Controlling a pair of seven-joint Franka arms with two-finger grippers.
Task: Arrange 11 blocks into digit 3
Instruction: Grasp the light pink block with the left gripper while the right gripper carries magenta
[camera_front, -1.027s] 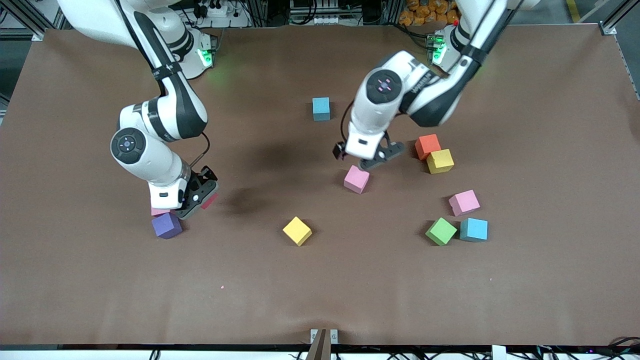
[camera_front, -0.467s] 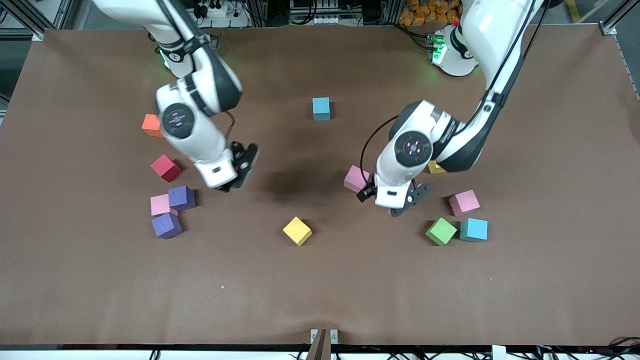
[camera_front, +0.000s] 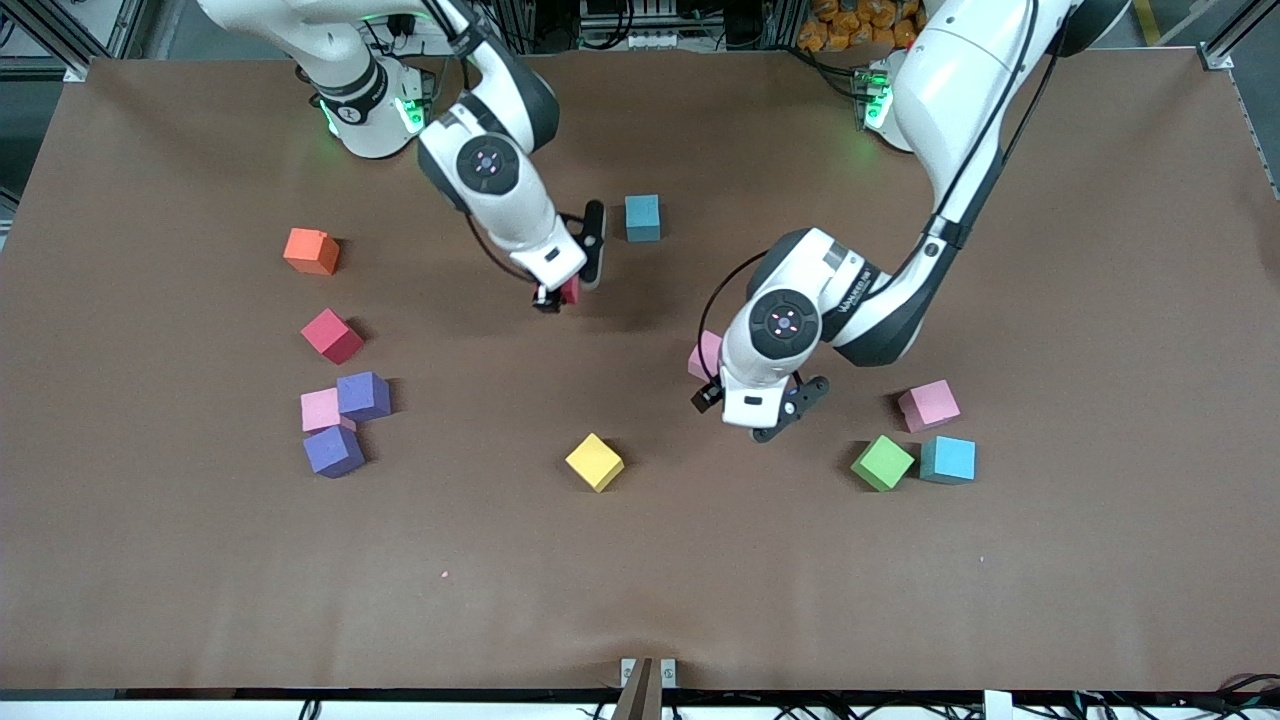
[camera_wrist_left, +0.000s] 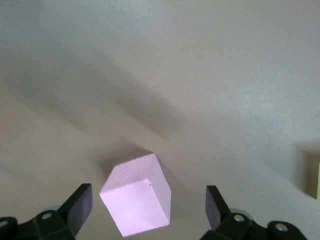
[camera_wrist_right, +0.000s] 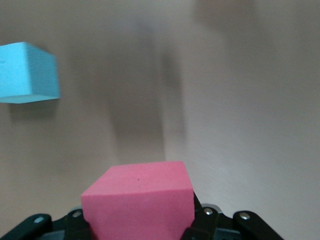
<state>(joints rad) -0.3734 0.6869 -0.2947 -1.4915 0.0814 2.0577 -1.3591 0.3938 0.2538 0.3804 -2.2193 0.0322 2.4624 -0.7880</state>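
Observation:
My right gripper (camera_front: 572, 282) is shut on a red block (camera_front: 570, 291), held above the table beside a teal block (camera_front: 642, 217); the right wrist view shows the red block (camera_wrist_right: 137, 200) in the gripper (camera_wrist_right: 137, 222) and the teal block (camera_wrist_right: 29, 72). My left gripper (camera_front: 772, 416) is open above the table next to a pink block (camera_front: 704, 355). In the left wrist view that pink block (camera_wrist_left: 136, 201) lies between the fingers (camera_wrist_left: 81, 202) of the gripper (camera_wrist_left: 148, 205), touching neither. The other blocks lie scattered.
Toward the right arm's end lie an orange block (camera_front: 311, 251), a red block (camera_front: 332, 335), a pink block (camera_front: 318, 408) and two purple blocks (camera_front: 364, 395). A yellow block (camera_front: 594, 461) lies mid-table. Pink (camera_front: 928, 405), green (camera_front: 882, 462) and teal-blue (camera_front: 947, 459) blocks lie toward the left arm's end.
My right arm lifted the red block from the pink and purple cluster and carried it to mid-table beside the teal block. My left gripper moved nearer the front camera, beside the pink block.

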